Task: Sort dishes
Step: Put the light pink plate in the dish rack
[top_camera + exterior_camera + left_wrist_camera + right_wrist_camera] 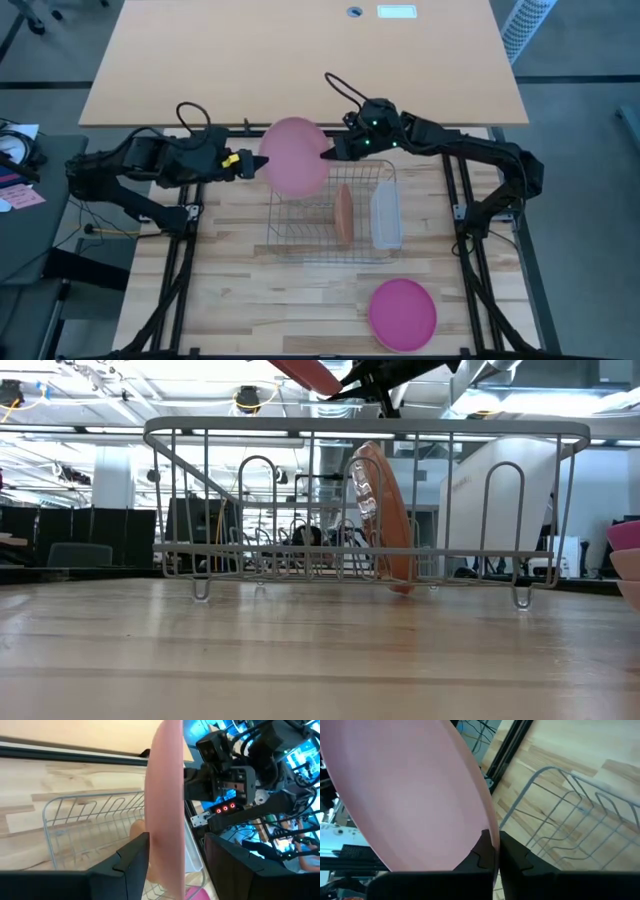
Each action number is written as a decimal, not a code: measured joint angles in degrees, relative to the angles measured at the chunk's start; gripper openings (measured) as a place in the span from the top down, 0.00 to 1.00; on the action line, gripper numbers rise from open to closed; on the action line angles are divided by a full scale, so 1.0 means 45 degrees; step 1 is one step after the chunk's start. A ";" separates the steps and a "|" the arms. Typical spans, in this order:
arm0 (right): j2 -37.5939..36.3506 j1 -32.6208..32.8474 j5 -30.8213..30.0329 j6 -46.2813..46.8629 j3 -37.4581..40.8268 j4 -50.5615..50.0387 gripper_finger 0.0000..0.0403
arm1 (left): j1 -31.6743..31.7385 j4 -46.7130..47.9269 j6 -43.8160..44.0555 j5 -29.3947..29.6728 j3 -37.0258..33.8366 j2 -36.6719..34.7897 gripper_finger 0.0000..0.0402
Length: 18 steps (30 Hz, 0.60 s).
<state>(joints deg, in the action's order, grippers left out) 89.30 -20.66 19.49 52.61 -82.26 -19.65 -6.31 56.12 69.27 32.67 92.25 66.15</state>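
Between the grippers: pink plate hangs in the air over the rack's far end, with a gripper at each side of its rim.
Right gripper: jaws pinched tight on the plate's rim; the right wrist view shows the edge clamped between the fingers.
Left gripper: jaws stand wide, one finger on each face of the plate's opposite edge; they seem not to press it, though the view is poor.
Key relation: plate lies between the two hands, its flat face tilted. Rack slots sit below and nearer the robot than either hand, so the plate must turn on edge and go down. Right arm carries it; both are equally near.
Plates counted: two. One pink held, one orange plate on edge in the rack; one magenta bowl tops a stack of bowls on the table well clear of both hands.
Other: one tub in the rack beside the orange plate.
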 joint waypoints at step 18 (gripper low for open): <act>-0.0001 0.0343 -0.0730 0.0008 0.0000 -0.0017 0.97 | 0.1178 0.1314 -0.0738 -0.0244 0.0000 0.0073 0.94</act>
<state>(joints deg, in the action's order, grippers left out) 89.29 -19.11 16.21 52.64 -82.26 -19.73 -1.01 62.03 65.95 31.57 92.25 66.48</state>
